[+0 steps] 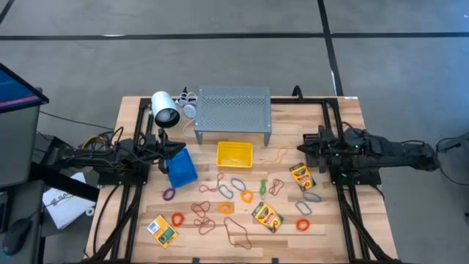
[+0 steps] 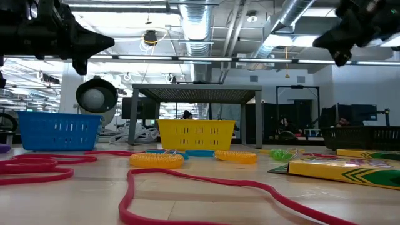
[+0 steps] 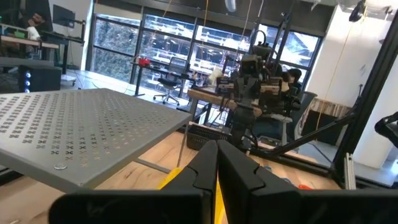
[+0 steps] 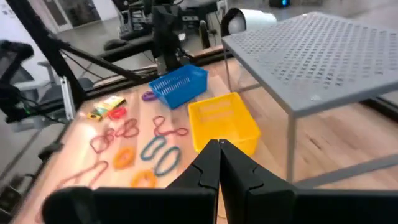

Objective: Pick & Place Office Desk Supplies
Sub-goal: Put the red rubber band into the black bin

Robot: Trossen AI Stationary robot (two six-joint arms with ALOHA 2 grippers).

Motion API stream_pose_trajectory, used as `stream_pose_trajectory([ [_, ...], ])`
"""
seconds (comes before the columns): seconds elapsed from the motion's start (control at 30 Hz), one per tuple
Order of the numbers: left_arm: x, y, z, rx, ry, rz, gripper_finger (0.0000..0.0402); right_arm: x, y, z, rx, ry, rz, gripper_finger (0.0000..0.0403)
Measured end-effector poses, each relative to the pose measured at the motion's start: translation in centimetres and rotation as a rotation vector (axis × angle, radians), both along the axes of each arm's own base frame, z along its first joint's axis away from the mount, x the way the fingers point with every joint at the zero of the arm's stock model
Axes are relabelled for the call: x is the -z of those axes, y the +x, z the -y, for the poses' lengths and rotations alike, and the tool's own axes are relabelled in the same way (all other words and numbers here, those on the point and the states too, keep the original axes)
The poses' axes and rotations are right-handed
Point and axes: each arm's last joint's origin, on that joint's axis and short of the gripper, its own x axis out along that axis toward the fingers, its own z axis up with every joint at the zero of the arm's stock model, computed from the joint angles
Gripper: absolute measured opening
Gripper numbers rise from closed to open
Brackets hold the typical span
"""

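Open tabletop between both arms — shelf (image 1: pixel 233 111), yellow bin (image 1: pixel 234 154), blue bin (image 1: pixel 181 168) in the way.

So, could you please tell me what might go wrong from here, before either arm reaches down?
The rubber bands lie flat, some overlapping, so a grasp may miss or lift several. The blue bin sits just under the shut left end effector and could get knocked. A crayon box lies among loops and may drag them.

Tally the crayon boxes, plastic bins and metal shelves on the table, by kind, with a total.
Crayon boxes: 3
Plastic bins, blue, yellow, black: 3
Metal shelf: 1
Total: 7
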Motion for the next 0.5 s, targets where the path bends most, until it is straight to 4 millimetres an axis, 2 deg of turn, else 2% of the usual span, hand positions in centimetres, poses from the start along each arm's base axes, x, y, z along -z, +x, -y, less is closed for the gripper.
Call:
stream_pose_trajectory([
  [0.3, 0.0, 0.0, 0.0, 0.0, -0.004, 0.001, 0.0008, -0.5, 5.1, 0.0, -0.09, 0.023, -0.374, 0.0],
  [0.5, 0.0, 0.0, 0.0, 0.0, -0.004, -0.001, 0.0008, 0.7, 8.2, -0.2, -0.189, 0.112, -0.522, 0.0],
])
